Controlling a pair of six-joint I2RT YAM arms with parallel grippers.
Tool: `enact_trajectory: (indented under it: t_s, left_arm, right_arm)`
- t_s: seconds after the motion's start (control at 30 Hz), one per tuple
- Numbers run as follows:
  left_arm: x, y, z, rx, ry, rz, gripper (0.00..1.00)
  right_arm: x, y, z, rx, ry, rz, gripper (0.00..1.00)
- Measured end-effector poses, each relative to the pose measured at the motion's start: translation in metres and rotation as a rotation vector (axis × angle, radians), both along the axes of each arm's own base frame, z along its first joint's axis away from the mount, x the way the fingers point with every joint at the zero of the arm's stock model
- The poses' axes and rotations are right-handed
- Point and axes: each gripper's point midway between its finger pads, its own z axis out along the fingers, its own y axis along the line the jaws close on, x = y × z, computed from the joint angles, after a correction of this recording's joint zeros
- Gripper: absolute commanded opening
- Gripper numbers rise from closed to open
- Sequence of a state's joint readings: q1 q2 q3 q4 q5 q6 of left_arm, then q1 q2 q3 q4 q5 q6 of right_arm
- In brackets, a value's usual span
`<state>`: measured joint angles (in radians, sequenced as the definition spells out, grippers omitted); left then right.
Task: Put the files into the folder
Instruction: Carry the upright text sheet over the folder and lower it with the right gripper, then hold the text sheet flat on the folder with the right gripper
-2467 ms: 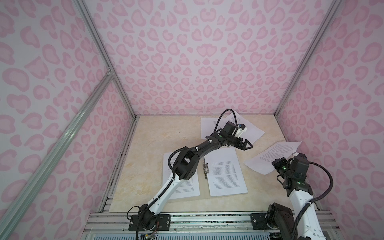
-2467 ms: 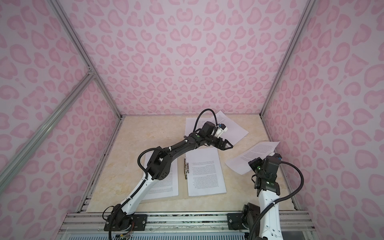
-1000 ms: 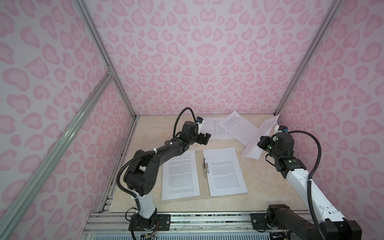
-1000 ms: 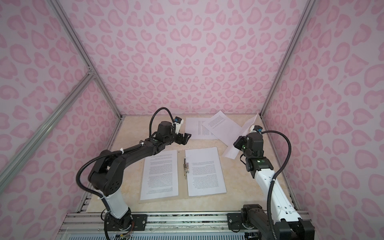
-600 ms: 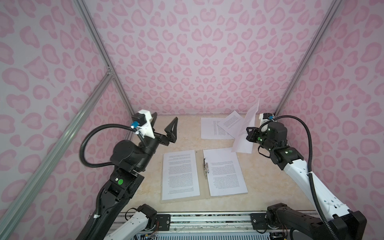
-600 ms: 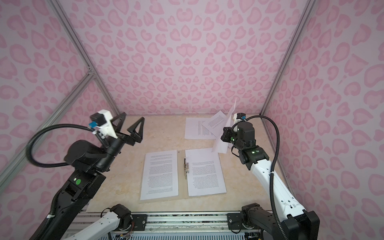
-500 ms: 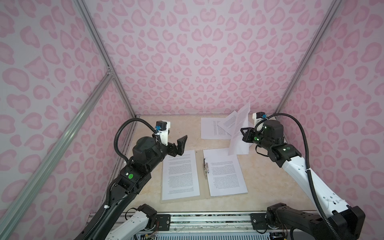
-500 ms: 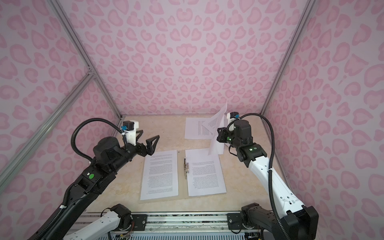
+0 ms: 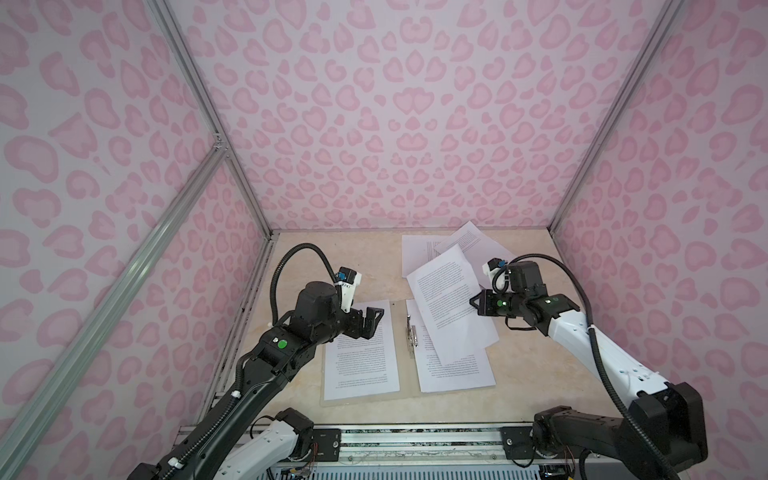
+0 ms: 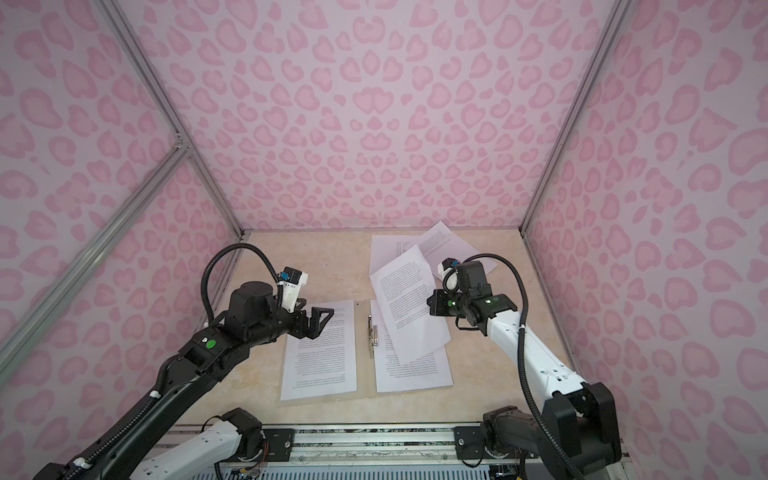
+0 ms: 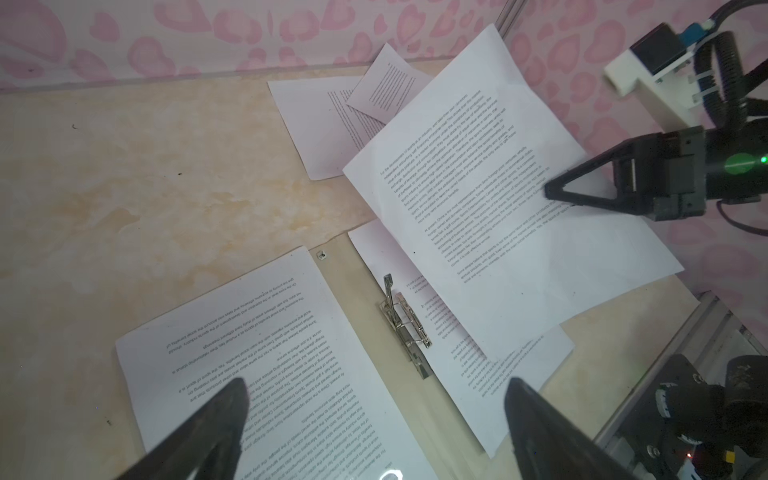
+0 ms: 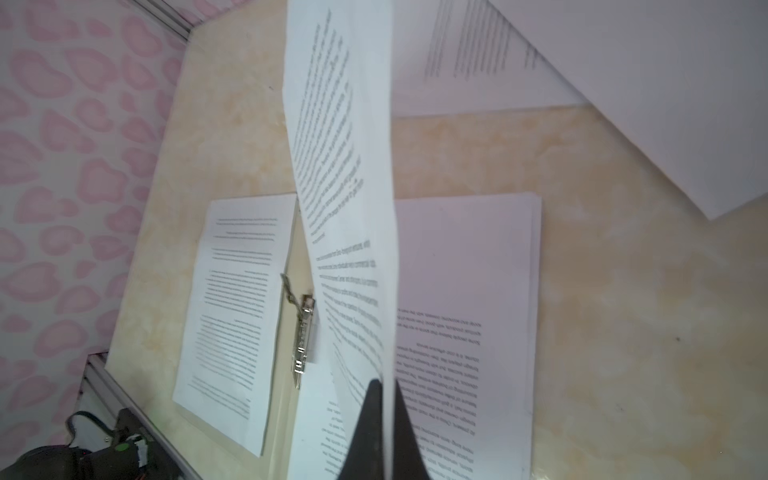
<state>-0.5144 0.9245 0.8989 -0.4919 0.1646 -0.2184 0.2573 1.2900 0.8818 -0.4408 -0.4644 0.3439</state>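
The beige folder [image 9: 404, 384] lies open and flat, its metal clip [image 9: 411, 336] on the spine. One printed sheet [image 9: 360, 357] rests on its left half and a small stack [image 9: 457, 372] on its right half. My right gripper [image 9: 473, 301] is shut on the edge of another printed sheet [image 9: 446, 303], which slants over the right half; the right wrist view shows that sheet [image 12: 345, 166] pinched between my fingertips [image 12: 374, 395]. My left gripper [image 9: 370, 322] hangs open above the far end of the left sheet with nothing in it [image 11: 376, 384].
Two more loose sheets [image 9: 419, 249] [image 9: 469, 240] overlap at the back right of the tabletop. Pink patterned walls [image 9: 395, 124] close in the back and both sides. A metal rail [image 9: 415, 436] runs along the front edge.
My right gripper has carried its sheet from the back right toward the middle, over the folder's right half. My left arm drew back from the far side and now hovers over the left sheet.
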Motion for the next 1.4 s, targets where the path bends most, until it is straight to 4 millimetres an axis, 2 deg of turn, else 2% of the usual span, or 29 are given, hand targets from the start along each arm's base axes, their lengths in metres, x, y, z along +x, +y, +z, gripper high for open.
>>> enact_trajectory:
  t_s: [0.1, 0.17, 0.23, 0.4, 0.67, 1.4]
  left_arm:
    - [-0.003, -0.006, -0.008, -0.003, 0.039, -0.028, 0.97]
    - [-0.004, -0.008, -0.007, -0.012, 0.044, -0.042, 0.97]
    - [-0.007, -0.009, -0.008, -0.023, 0.051, -0.049, 0.97]
    - [-0.011, -0.010, -0.009, -0.035, 0.059, -0.058, 0.97]
    - [-0.010, -0.014, -0.018, -0.033, 0.095, -0.075, 0.97]
    - [-0.013, -0.021, -0.023, -0.050, 0.132, -0.104, 0.97]
  right_arm:
    - [-0.011, -0.016, -0.050, -0.067, 0.117, -0.038, 0.00]
    - [-0.020, -0.017, -0.068, -0.078, 0.154, -0.040, 0.00]
    - [-0.024, -0.017, -0.077, -0.079, 0.164, -0.039, 0.00]
    - [-0.025, -0.017, -0.080, -0.063, 0.155, -0.059, 0.00]
    - [-0.036, 0.005, -0.088, -0.054, 0.155, 0.008, 0.00]
    - [-0.045, 0.007, -0.105, 0.028, 0.208, -0.121, 0.00]
